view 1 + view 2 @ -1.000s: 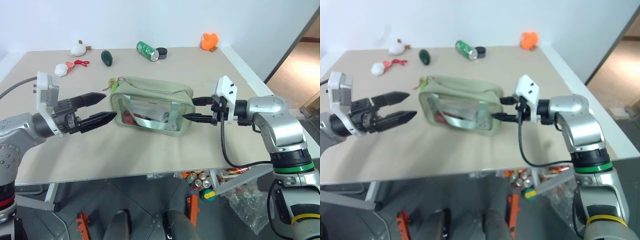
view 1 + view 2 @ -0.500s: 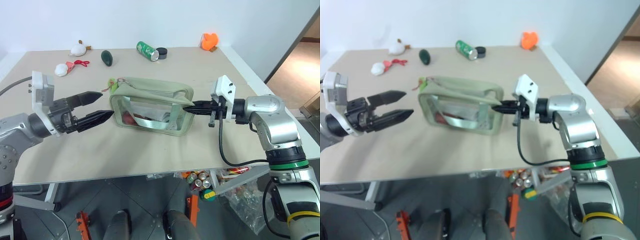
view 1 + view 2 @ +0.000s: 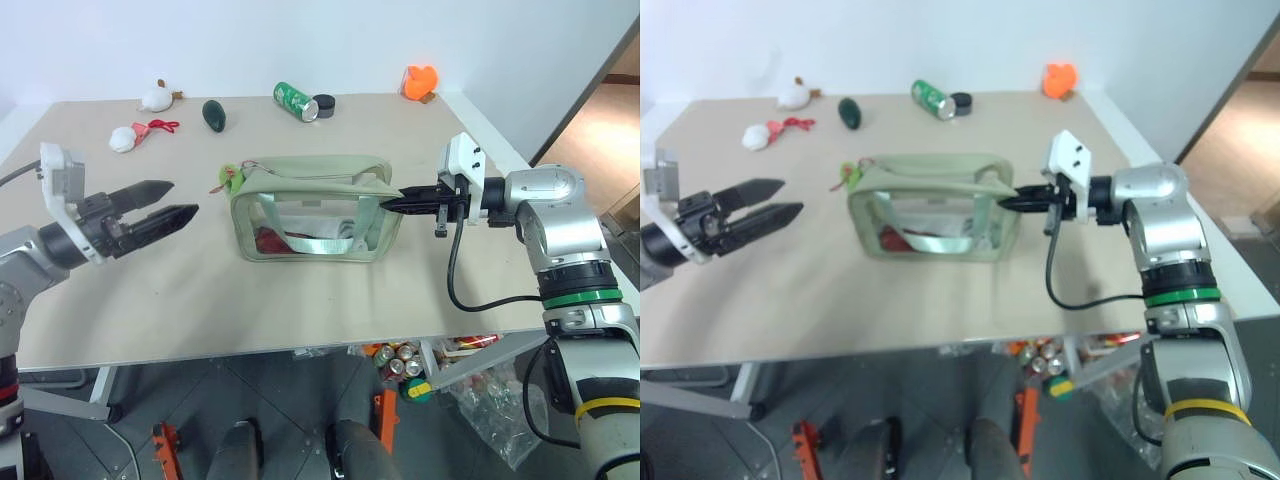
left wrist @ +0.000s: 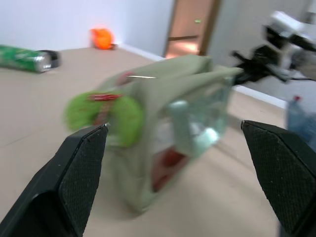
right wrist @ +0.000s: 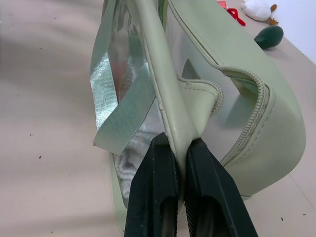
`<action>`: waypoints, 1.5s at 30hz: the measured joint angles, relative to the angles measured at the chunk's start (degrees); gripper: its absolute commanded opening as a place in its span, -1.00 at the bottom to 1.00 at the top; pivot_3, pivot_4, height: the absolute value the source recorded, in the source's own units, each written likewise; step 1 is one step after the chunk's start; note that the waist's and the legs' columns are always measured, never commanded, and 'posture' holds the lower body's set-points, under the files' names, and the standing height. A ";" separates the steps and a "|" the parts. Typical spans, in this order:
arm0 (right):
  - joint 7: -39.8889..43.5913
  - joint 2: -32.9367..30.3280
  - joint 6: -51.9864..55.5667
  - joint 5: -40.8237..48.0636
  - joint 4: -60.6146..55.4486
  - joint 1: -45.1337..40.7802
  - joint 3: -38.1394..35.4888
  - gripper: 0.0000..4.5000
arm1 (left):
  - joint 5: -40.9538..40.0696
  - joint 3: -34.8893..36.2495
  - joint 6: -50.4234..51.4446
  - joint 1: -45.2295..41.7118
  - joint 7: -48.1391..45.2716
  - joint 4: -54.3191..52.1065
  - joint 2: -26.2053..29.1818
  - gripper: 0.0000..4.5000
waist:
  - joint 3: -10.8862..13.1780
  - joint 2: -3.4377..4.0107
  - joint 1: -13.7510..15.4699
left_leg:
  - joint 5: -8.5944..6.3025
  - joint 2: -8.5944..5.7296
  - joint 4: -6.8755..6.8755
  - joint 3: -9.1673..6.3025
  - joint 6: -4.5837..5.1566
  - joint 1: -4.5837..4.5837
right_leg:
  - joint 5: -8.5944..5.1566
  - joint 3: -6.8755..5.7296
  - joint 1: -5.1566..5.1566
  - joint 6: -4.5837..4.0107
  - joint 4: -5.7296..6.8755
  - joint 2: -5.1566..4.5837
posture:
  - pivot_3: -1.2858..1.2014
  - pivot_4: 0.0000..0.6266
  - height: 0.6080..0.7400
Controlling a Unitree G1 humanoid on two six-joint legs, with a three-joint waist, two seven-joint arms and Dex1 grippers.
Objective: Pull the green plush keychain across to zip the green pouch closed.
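Right gripper [image 5: 180,148] pinches soft sage pouch [image 3: 310,205] end seam; left gripper [image 3: 185,203] spread wide, apart from fuzzy lime keychain [image 3: 232,176].

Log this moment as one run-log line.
right tool: shut on green pouch end | left tool: open, apart | green plush keychain: ungrasped

**Clutter along the far side of the table**

The beige table [image 3: 300,300] carries a white plush [image 3: 122,138] with a red cord near its far left, and another white plush [image 3: 155,98] just behind it. A dark green oval [image 3: 213,115] lies to their right. Further right, a green can [image 3: 294,100] lies on its side, touching a black lid [image 3: 323,104]. An orange toy [image 3: 419,82] sits at the far right corner. Below the table's near edge are cans [image 3: 395,355] and a plastic bag [image 3: 490,400].
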 measured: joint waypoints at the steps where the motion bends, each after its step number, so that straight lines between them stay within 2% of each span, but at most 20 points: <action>1: -0.09 0.09 0.00 -0.06 -0.04 0.03 -0.01 -0.99 | 1.92 -1.28 -0.42 -1.80 1.49 2.27 -0.74 1.00 | 0.00 0.00 0.02 | 0.00 -0.01 0.01 0.00 0.00 0.01 | 0.03 0.00 0.02 0.04 0.01 0.00 | 0.03 -0.52 1.00; 6: -0.75 0.69 0.19 -0.14 -1.44 0.73 -0.08 -0.99 | 7.84 -5.68 -0.50 -7.98 7.42 11.14 -6.11 1.00 | 0.00 -0.01 -0.16 | 0.01 0.01 0.04 0.06 0.00 0.00 | 0.16 0.09 -0.01 0.17 0.00 0.02 | 0.03 -0.52 1.00; 14: -1.13 0.30 1.06 -0.12 -4.72 2.91 -0.28 -0.99 | 9.82 -7.84 -0.85 -13.72 10.96 15.88 -13.28 1.00 | -0.01 -0.02 -0.17 | 0.01 0.05 0.02 0.03 -0.01 0.03 | 0.17 0.15 -0.02 0.16 0.03 0.14 | 0.03 -0.52 1.00; 30: -2.28 0.10 2.18 0.02 -6.85 4.36 -0.80 -0.99 | 12.33 -5.88 -2.20 -16.94 13.80 23.49 -16.70 1.00 | -0.02 -0.03 -0.10 | 0.01 0.04 0.04 0.04 -0.02 0.01 | 0.22 0.19 -0.01 0.20 0.02 0.14 | 0.03 -0.52 1.00; 35: -2.39 0.10 2.17 0.04 -6.85 4.38 -0.80 -1.00 | 13.39 -6.00 -2.46 -17.91 14.12 24.31 -18.44 0.37 | -0.02 -0.03 -0.12 | 0.02 0.04 0.04 0.03 -0.03 0.02 | 0.22 0.18 -0.01 0.21 0.02 0.15 | 0.03 -0.52 1.00; 43: -3.09 0.10 2.15 0.11 -7.65 5.03 -0.82 -1.00 | 14.38 -6.86 -2.93 -18.24 13.20 24.43 -19.98 -0.87 | -0.02 -0.03 -0.12 | 0.02 0.04 0.04 0.04 -0.03 0.02 | 0.23 0.19 -0.01 0.20 0.02 0.15 | 0.03 -0.52 1.00; 44: -3.21 0.10 2.14 0.11 -7.65 5.07 -0.82 -1.00 | 14.37 -6.85 -2.98 -18.33 13.15 24.42 -19.98 -0.99 | -0.02 -0.03 -0.12 | 0.02 0.03 0.04 0.04 -0.04 0.02 | 0.24 0.19 -0.01 0.21 0.02 0.15 | 0.03 -0.52 1.00; 45: -3.30 0.10 2.13 0.11 -7.65 5.10 -0.82 -1.00 | 14.36 -6.83 -2.99 -18.36 13.08 24.32 -19.98 -0.99 | -0.02 -0.03 -0.12 | 0.02 0.03 0.04 0.04 -0.04 0.02 | 0.24 0.19 -0.01 0.21 0.02 0.15 | 0.03 -0.52 1.00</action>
